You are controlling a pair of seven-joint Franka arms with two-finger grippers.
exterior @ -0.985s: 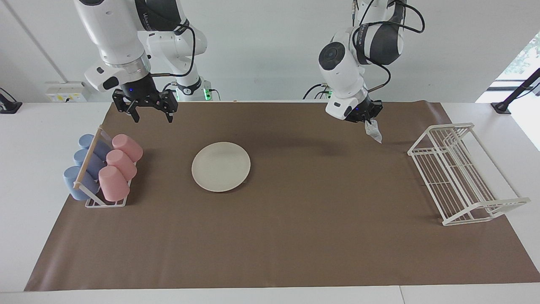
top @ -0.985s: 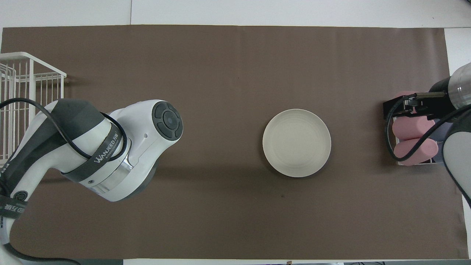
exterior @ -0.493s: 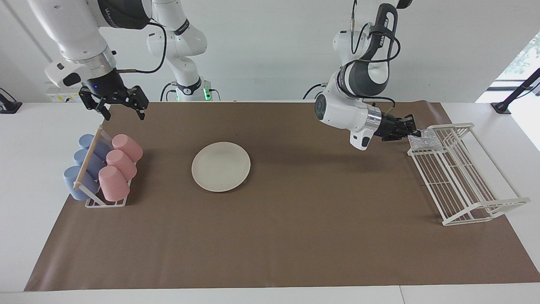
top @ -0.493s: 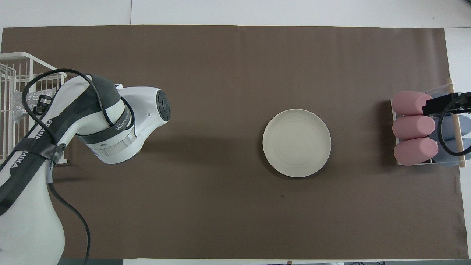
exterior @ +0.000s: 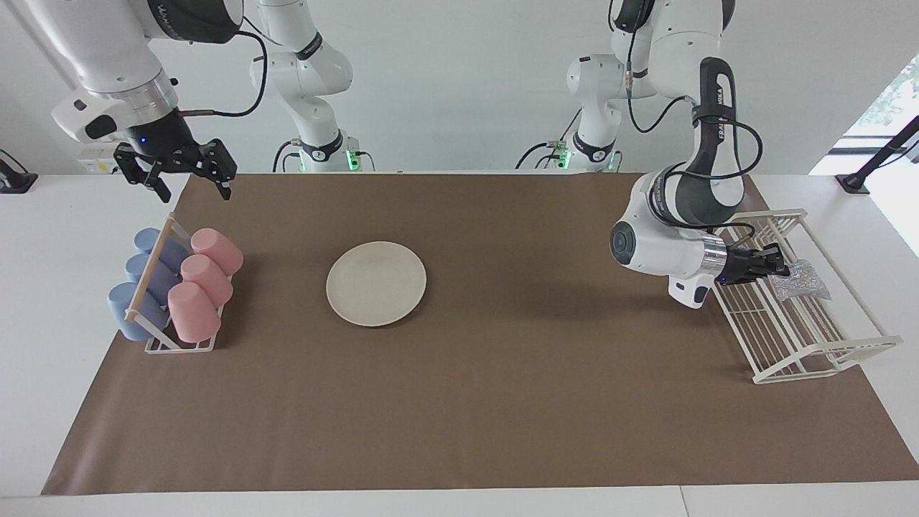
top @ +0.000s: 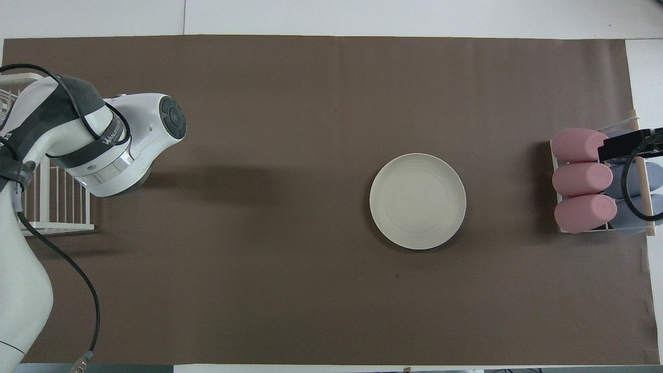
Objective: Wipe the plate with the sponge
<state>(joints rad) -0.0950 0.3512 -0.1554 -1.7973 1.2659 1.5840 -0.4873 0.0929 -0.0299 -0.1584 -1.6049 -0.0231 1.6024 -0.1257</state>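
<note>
Overhead view | left arm [top: 98, 150] | band reads "WANJEED"

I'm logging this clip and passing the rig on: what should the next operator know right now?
Left pincer: shut on the small silvery glittering mesh sponge, over the white wire rack at the left arm's end.
Right pincer: open, empty, waiting over the mat's edge by the rack of pink and blue cups.
Round cream-white plate: flat on the brown mat, untouched by either arm.
Done: nothing I can confirm.
Left: probably set the sponge down.
</note>
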